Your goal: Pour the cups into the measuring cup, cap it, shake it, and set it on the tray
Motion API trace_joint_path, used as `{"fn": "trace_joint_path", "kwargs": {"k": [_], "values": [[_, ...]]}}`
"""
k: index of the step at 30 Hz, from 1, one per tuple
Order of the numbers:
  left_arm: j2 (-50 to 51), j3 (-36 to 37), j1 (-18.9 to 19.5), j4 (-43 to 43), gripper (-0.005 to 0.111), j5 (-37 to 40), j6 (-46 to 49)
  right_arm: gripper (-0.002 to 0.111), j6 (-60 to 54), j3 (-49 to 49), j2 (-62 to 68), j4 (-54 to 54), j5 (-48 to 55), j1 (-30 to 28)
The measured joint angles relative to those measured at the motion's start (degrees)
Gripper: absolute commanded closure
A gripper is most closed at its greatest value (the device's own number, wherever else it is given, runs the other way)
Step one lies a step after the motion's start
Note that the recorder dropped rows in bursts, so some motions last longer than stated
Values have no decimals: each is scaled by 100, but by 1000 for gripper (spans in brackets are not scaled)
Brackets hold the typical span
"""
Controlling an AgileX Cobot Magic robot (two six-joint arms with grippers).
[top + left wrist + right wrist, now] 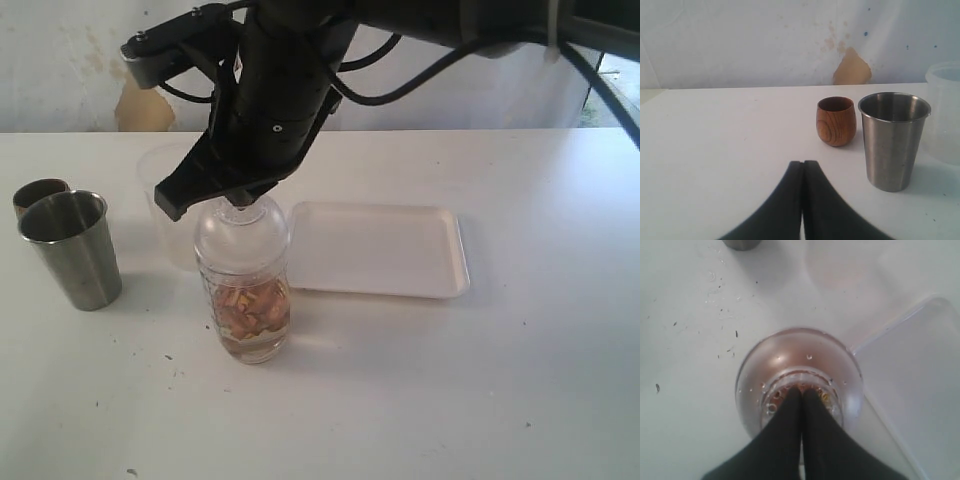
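The measuring cup (243, 300) stood mid-surface just beside the tray (440, 285), filled and wearing its domed cap (243, 235), so pouring and capping looked done. The right hand (238, 200) sat closed against the cap's top. The left hand (803, 170) hung closed facing the steel cup (70, 250) near the left edge. Shaking and traying remained.

One steel tumbler (70, 250), one wooden cup (836, 121), one frosted cup (165, 215), one measuring cup (243, 310), one tray (380, 250)
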Motion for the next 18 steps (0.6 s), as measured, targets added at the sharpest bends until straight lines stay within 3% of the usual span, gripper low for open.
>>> {"fn": "trace_joint_path", "kwargs": {"k": [18], "values": [[0,0,0,0,107,0,0,106,-31,-806,9,-84,171,0]]}}
